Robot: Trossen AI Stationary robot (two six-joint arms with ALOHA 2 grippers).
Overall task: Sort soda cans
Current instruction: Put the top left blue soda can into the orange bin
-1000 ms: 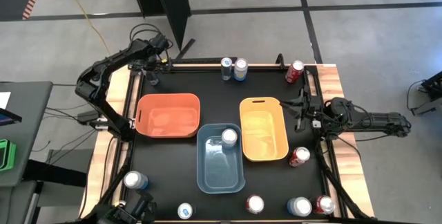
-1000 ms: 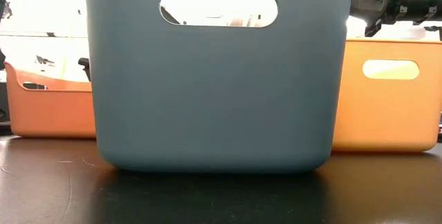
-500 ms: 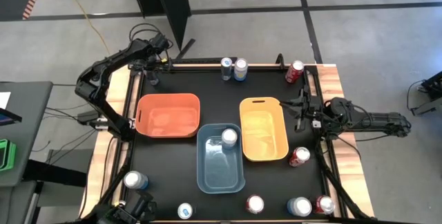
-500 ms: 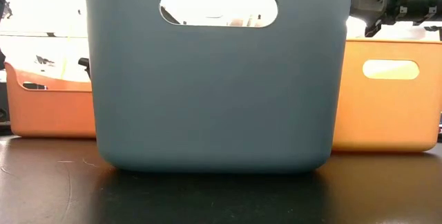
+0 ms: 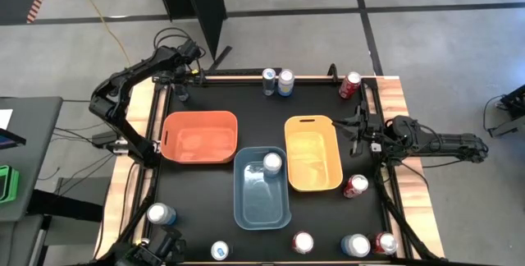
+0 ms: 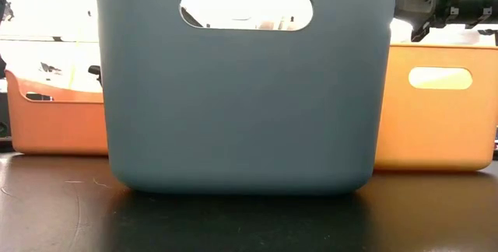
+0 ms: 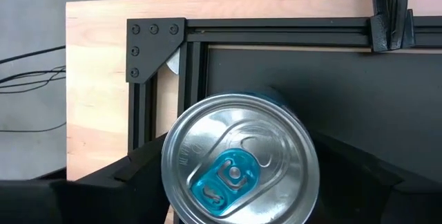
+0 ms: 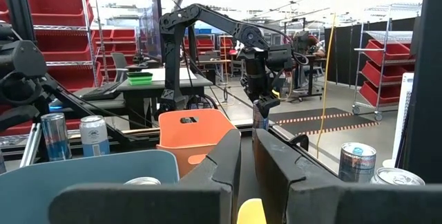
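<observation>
My left gripper (image 5: 181, 94) hangs at the table's far left corner, its fingers on either side of a silver soda can with a blue tab (image 7: 238, 162). From across the table it also shows on that can (image 8: 260, 120). My right gripper (image 5: 358, 131) waits slightly open at the right edge, level, holding nothing. One can (image 5: 271, 162) stands in the blue bin (image 5: 246, 208). Two cans (image 5: 277, 81) and a red one (image 5: 350, 85) stand along the far edge. A red can (image 5: 354, 185) stands right of the yellow bin (image 5: 312, 176). Several more cans (image 5: 355, 245) stand along the near edge. My left gripper has the upright can between its two fingers, one on each side of the can's wall just under the rim (image 7: 312, 148). The fingers come from above, slanting down. The can stays upright; whether its base rests on the table is hidden by the can itself.
An orange bin (image 5: 199, 118) sits just near-side of my left gripper. The blue bin fills the low view (image 6: 245, 112), with orange (image 6: 54, 124) and yellow (image 6: 436, 120) bins behind it. A black frame rail (image 7: 276, 27) runs along the far edge.
</observation>
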